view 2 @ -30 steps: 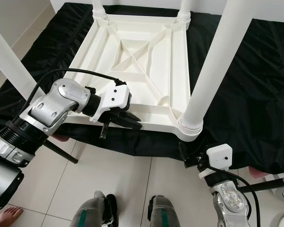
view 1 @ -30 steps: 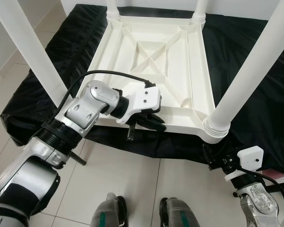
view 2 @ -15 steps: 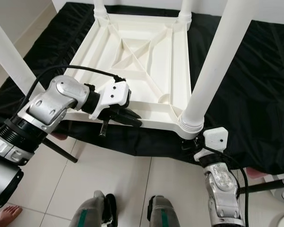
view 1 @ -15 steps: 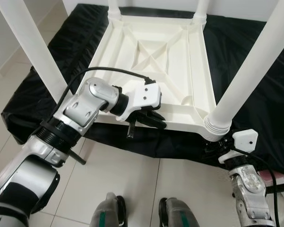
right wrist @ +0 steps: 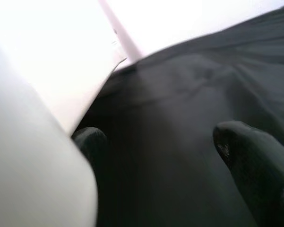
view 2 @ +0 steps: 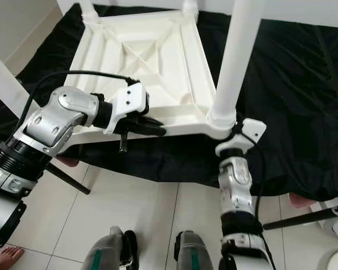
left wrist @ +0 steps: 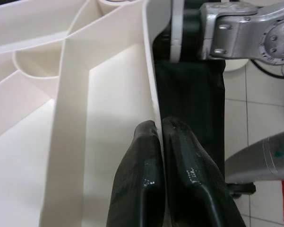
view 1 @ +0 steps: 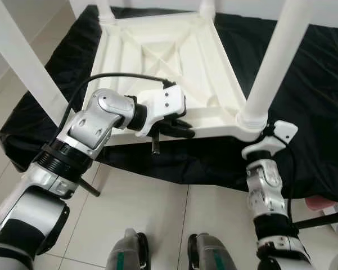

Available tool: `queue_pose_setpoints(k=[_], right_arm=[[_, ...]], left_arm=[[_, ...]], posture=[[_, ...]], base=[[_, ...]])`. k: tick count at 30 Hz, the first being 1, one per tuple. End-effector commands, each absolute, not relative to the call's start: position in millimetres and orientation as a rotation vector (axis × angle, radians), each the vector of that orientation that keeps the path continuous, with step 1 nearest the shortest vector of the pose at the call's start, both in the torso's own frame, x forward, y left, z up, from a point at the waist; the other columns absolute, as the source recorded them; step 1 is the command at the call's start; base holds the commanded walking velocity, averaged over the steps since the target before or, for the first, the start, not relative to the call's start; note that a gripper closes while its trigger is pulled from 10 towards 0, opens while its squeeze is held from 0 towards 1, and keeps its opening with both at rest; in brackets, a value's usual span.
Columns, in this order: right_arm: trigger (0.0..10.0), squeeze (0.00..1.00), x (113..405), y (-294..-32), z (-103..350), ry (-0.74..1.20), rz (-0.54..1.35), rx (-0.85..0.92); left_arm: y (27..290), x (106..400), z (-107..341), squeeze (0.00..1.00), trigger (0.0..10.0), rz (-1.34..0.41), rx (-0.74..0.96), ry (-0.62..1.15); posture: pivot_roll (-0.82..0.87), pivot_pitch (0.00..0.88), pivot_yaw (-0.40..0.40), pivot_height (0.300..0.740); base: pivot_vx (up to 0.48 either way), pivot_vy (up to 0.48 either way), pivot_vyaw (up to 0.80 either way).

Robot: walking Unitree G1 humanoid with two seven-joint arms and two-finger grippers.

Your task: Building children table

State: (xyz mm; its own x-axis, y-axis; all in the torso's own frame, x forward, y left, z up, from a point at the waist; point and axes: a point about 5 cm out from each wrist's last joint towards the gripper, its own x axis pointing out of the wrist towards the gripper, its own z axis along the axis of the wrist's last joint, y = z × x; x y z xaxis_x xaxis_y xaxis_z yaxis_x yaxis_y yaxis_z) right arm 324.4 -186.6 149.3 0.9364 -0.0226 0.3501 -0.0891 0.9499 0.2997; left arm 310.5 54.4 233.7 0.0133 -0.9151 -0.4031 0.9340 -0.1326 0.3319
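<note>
Upturned white children's table lies on a black cloth, both hands at its near edge.

The left hand pinches the table's near rim, fingers clamped on the thin wall. The right hand, fingers apart, sits just under the near-right leg at the corner.

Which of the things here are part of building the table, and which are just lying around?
Part of the job: upside-down white table; its near right leg; left claw clamped on the table's rim; right claw open by that leg's base.

Lying around: black cloth; person's bare foot.
</note>
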Motion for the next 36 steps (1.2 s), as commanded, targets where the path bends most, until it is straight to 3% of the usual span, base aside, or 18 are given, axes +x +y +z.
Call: queue_pose_setpoints(k=[1,7,14,24,36], right_arm=[[10.0,0.0,336,-165,167,-0.391,0.155,0.369],[10.0,0.0,358,-155,194,-0.42,0.341,0.463],[10.0,0.0,366,-156,210,-0.457,0.393,0.476],[10.0,0.0,374,-142,244,-0.508,0.645,0.592],[10.0,0.0,376,-149,267,-0.572,0.715,0.593]], left_arm=[[30,287,242,0.0,10.0,-1.755,0.625,-0.075],[18,277,243,0.0,10.0,-1.78,0.565,-0.121],[11,271,244,0.0,10.0,-1.796,0.536,-0.146],[-7,255,247,0.0,10.0,-1.858,0.388,-0.178],[-20,238,257,0.0,10.0,-1.992,0.3,-0.212]], posture=[[-0.01,0.072,0.028,0.74],[-0.01,0.078,0.019,0.74],[-0.01,0.078,0.016,0.74],[-0.01,0.085,0.013,0.74],[-0.02,0.087,0.021,0.74]], base=[[0.0,0.0,0.0],[0.0,0.0,0.0],[0.0,0.0,0.0],[0.0,0.0,0.0],[0.0,0.0,0.0]])
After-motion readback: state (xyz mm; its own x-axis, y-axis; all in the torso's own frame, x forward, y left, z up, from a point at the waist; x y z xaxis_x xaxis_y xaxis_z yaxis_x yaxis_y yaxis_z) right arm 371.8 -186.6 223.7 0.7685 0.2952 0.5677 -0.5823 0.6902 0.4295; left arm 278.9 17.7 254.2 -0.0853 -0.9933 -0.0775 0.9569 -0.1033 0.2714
